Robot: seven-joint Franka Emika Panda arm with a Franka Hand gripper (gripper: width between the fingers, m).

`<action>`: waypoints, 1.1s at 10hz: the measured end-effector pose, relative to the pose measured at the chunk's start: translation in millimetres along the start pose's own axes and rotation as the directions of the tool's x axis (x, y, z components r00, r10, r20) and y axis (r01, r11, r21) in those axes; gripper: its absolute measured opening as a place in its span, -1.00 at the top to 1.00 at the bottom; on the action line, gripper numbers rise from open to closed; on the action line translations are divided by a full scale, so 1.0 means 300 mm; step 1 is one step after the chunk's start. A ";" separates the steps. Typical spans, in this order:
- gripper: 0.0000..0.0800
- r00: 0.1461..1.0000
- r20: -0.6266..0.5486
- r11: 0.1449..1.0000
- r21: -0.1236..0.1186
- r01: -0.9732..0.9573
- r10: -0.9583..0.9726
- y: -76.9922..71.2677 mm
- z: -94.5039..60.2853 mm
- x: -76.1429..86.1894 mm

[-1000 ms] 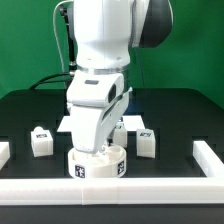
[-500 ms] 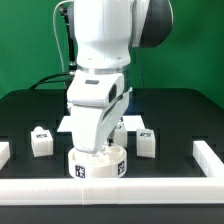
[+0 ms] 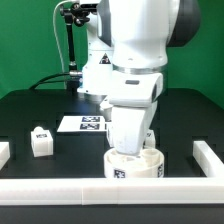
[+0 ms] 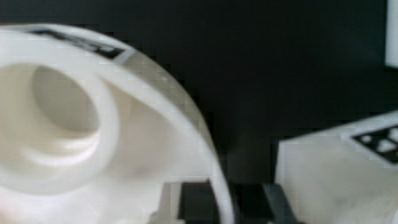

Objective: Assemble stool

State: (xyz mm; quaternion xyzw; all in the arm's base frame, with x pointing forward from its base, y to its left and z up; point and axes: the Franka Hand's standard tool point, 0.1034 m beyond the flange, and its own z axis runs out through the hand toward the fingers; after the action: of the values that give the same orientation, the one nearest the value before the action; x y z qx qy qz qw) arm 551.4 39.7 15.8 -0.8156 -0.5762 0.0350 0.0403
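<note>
Since half a second ago the arm and the round seat (image 3: 138, 168) have shifted together toward the exterior view's right. In the exterior view the gripper (image 3: 133, 149) reaches straight down onto the seat, which stands on the black table (image 3: 185, 112) right under the hand, close against the front rail (image 3: 60, 190). One leg (image 3: 41, 141) stands well away from the hand, toward the exterior view's left. The marker board (image 3: 84, 123) lies flat behind the hand.

In the wrist view the gripper (image 4: 226, 200) is clamped on the seat's (image 4: 151, 110) rim, a dark finger on each side of the thin wall. A second leg (image 4: 347, 165) with a tag sits just beside the hand, apart from the seat.
</note>
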 end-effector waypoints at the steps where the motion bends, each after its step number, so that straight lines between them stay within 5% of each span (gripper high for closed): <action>1: 0.91 1.000 -0.001 1.000 -0.003 -0.009 0.009 -0.002 0.002 0.036; 8: 0.91 0.998 -0.017 0.998 -0.019 -0.064 0.064 0.011 -0.010 0.200; 11: 0.91 0.997 -0.020 0.997 -0.024 -0.076 0.076 0.007 -0.013 0.222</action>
State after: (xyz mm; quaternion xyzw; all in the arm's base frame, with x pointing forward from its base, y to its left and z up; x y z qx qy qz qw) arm 576.0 101.5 18.7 -0.8377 -0.5447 0.0217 0.0341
